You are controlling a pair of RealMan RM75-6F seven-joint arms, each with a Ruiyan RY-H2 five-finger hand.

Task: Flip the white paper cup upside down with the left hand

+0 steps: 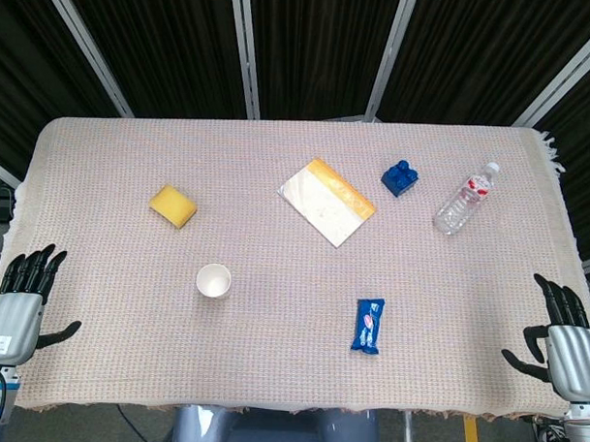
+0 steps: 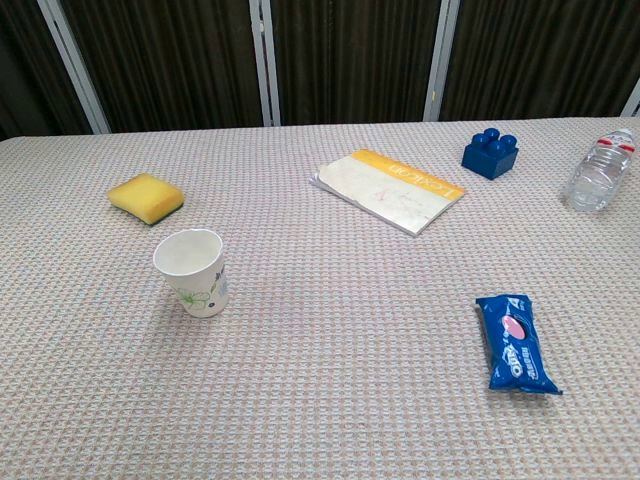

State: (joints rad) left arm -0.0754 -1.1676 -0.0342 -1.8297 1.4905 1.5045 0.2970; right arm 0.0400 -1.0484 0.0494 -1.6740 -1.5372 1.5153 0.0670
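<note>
Two hands wait at the near corners of the cloth-covered counter (image 1: 280, 104), holding nothing: the left hand (image 1: 21, 304) at lower left with fingers spread, the right hand (image 1: 563, 332) at lower right with its index finger bent. The white paper cup with a floral print (image 2: 192, 272) stands upright, mouth up, left of centre, well apart from the left hand, with free room around it for a grasp. Farther back lies a yellow sponge block (image 2: 146, 197).
</note>
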